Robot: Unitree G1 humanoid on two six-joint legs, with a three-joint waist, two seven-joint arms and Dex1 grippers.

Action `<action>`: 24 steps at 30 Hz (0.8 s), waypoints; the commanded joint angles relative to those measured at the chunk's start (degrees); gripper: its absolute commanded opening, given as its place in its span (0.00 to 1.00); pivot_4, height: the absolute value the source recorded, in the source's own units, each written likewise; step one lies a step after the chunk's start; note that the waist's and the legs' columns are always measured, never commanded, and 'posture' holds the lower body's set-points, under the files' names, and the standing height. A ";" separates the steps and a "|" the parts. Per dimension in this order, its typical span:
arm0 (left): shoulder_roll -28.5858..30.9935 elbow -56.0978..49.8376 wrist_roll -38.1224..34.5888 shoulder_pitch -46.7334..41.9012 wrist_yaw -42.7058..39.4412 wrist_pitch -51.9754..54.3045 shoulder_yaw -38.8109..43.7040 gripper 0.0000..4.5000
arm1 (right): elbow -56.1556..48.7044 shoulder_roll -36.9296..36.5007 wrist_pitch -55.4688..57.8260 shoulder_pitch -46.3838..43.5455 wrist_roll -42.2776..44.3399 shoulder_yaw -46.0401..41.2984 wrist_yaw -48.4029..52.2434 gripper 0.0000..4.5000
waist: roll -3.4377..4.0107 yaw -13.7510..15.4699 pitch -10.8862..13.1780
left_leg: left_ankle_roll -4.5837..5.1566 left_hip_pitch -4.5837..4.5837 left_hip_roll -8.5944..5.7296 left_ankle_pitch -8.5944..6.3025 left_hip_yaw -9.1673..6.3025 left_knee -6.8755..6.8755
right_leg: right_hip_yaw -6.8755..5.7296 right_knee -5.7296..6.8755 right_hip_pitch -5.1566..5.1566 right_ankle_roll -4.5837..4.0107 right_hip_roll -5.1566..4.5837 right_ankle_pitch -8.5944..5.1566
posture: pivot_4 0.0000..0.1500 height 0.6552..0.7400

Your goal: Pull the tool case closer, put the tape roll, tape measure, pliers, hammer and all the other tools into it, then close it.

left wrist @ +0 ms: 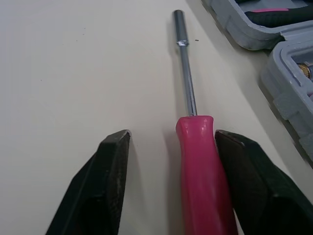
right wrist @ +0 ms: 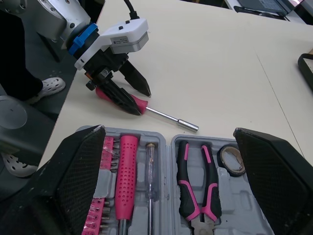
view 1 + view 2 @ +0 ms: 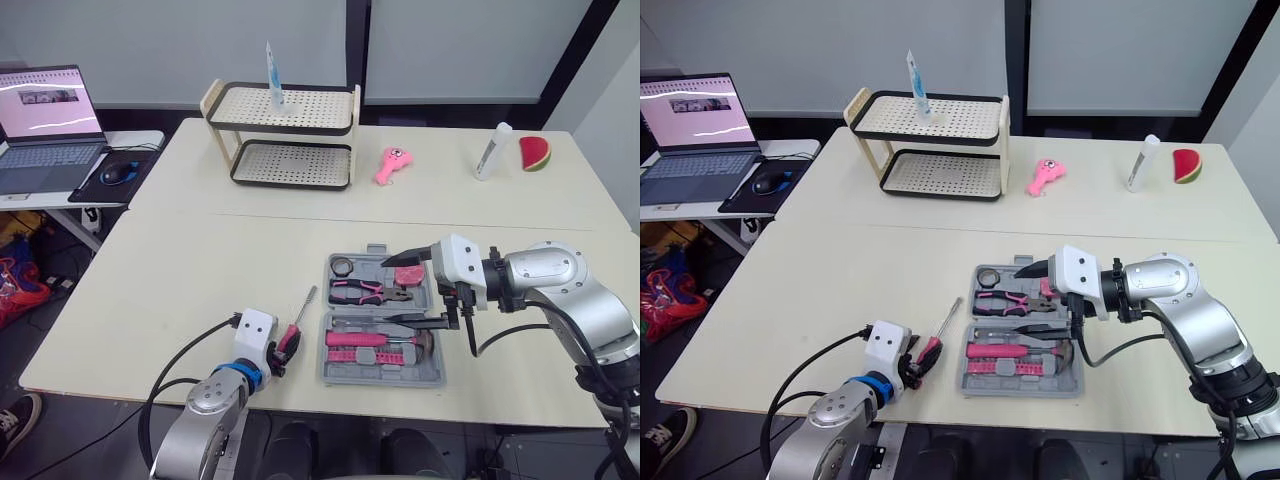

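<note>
The grey tool case [image 3: 436, 372] lies open near the table's front edge. Inside it are a tape roll [image 3: 342, 265], pink pliers [image 3: 365, 292], a pink tape measure [image 3: 408, 275] and a pink-handled hammer [image 3: 368, 339]. A pink-handled screwdriver [image 1: 195, 161] lies on the table just left of the case. My left gripper [image 1: 173, 138] is open astride its handle; one finger [image 1: 244, 171] touches the handle and the other stands apart. My right gripper [image 3: 386, 291] hangs open just above the case, holding nothing.
A two-tier rack [image 3: 285, 125] stands at the back, with a pink toy [image 3: 392, 165], a white tube [image 3: 493, 150] and a watermelon slice [image 3: 535, 153] to its right. A laptop [image 3: 45, 125] and mouse [image 3: 118, 172] sit on a side desk at the left.
</note>
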 commanded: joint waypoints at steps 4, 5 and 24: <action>0.39 -0.33 -0.13 1.08 -0.66 1.88 -0.39 0.17 | -1.70 -0.23 -0.21 -0.91 0.65 -1.47 -0.53 1.00 | 0.00 0.00 0.00 | 0.00 0.00 0.02 0.00 -0.01 -0.01 | 0.01 0.00 0.00 0.00 0.00 0.00 | 1.00 1.00; 0.60 -0.71 -0.23 1.16 -0.77 2.03 -0.13 0.17 | -1.66 -0.18 -0.25 -0.91 0.62 -1.43 -0.60 1.00 | 0.00 0.00 0.00 | 0.00 0.00 0.02 0.00 0.00 0.00 | 0.01 0.00 0.00 0.00 0.00 0.00 | 1.00 1.00; 38.56 7.11 -13.39 -13.26 -49.68 -10.53 9.30 0.17 | 0.75 -2.80 -3.52 1.11 -0.26 -3.07 0.35 1.00 | 0.01 -0.11 0.08 | 0.00 -0.07 0.07 0.00 -0.02 -0.06 | -0.02 -0.02 -0.12 -0.02 0.00 0.00 | 1.00 1.00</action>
